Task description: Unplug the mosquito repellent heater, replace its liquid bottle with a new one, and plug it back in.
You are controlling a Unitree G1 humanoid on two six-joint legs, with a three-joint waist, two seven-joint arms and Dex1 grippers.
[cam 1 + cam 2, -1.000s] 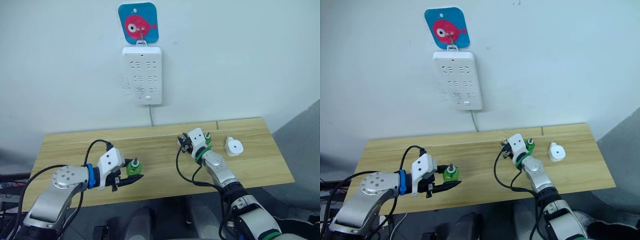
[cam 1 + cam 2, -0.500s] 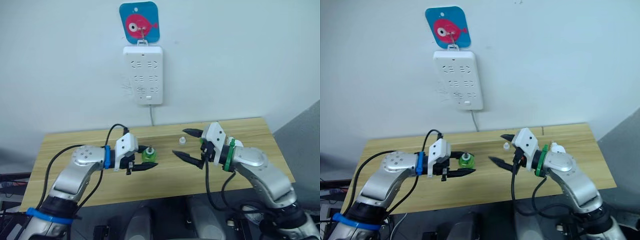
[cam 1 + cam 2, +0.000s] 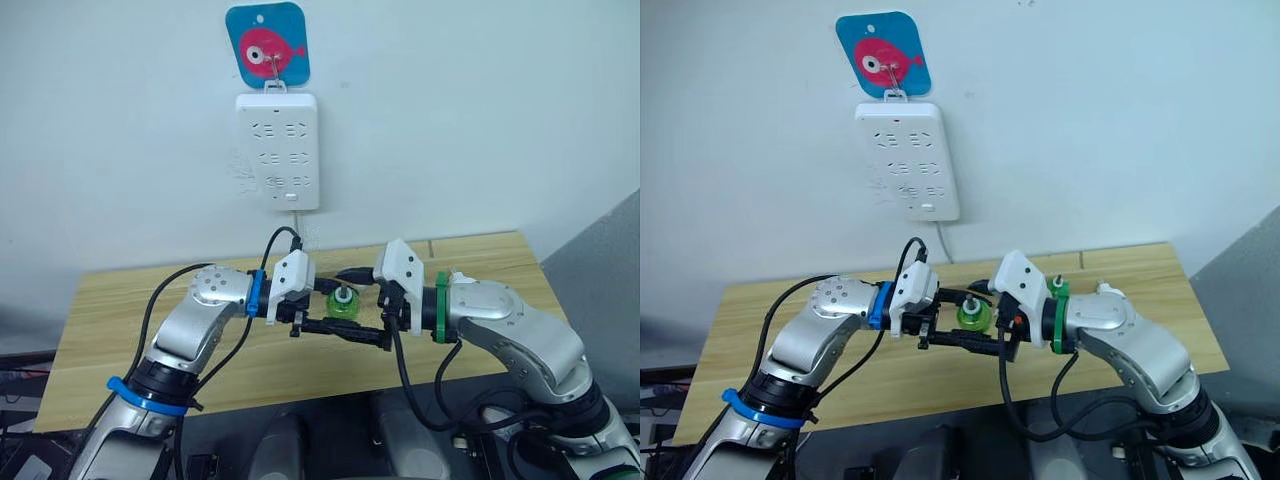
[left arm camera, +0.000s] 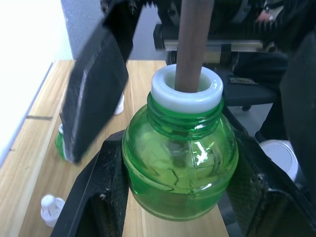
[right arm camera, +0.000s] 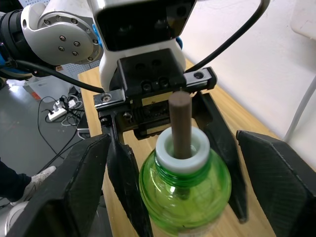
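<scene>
Holding the green bottle above the middle of the tabletop, my left tool is clamped on its round belly; my right tool stands spread, one finger either side, not gripping. I judge the unplugging done: the power strip carries no plug, and the heater lies at the far right. Fitting and replugging remain. The bottle is clear green, white-collared, a brown wick upright.

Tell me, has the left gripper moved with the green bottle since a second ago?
Yes. The left gripper, holding the green bottle, has shifted rightward along the table, meeting the right gripper below the power strip.
</scene>
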